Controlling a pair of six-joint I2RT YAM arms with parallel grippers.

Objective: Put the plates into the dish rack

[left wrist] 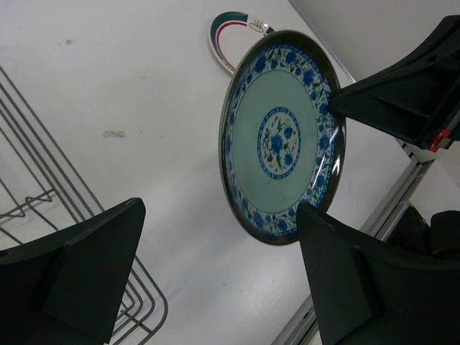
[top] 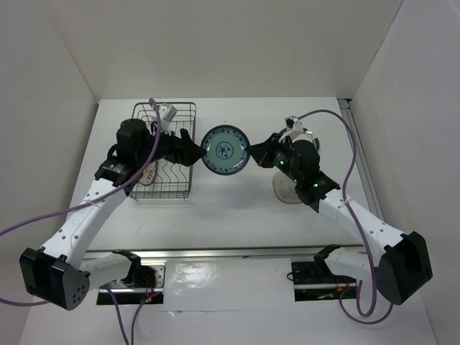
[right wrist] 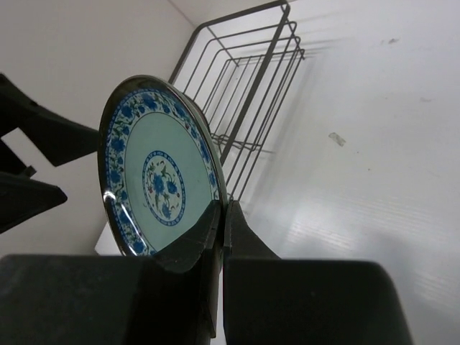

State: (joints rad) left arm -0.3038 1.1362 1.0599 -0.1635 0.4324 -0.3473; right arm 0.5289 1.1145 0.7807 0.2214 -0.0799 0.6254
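Pinching blue plate rim, right gripper; left gripper fingers spread beside rack.

My white tabletop carries the dish rack at ten o'clock. A greyish plate lies at three.

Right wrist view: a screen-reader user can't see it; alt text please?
The right arm's dark fingers pinch the lower rim of a round blue floral plate, held roughly flat, face up. Behind it a dark wire dish rack stands on the white table; the left arm's fingers show at far left.
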